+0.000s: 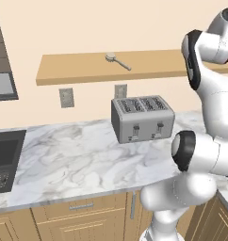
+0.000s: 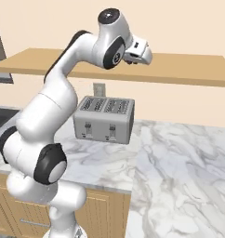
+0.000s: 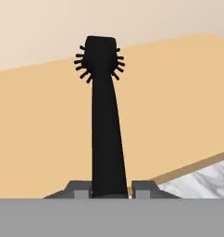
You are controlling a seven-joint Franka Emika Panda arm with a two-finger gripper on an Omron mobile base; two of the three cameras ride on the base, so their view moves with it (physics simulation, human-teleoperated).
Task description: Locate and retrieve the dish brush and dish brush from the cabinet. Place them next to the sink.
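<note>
Gripper (image 3: 112,189): clenched on the black dish brush (image 3: 103,134) by its handle, spiky head at 12 o'clock, over the wooden shelf (image 3: 44,134); pale wood dish brush (image 1: 117,60): lying on the shelf, at 12 o'clock from the toaster (image 1: 142,117); sink (image 1: 5,157): at 9 o'clock of the marble counter (image 1: 83,155).

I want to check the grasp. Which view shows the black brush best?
The hand view: the black brush stands between the fingers, spiky head up. The right base view shows the gripper but no brush clearly.
</note>
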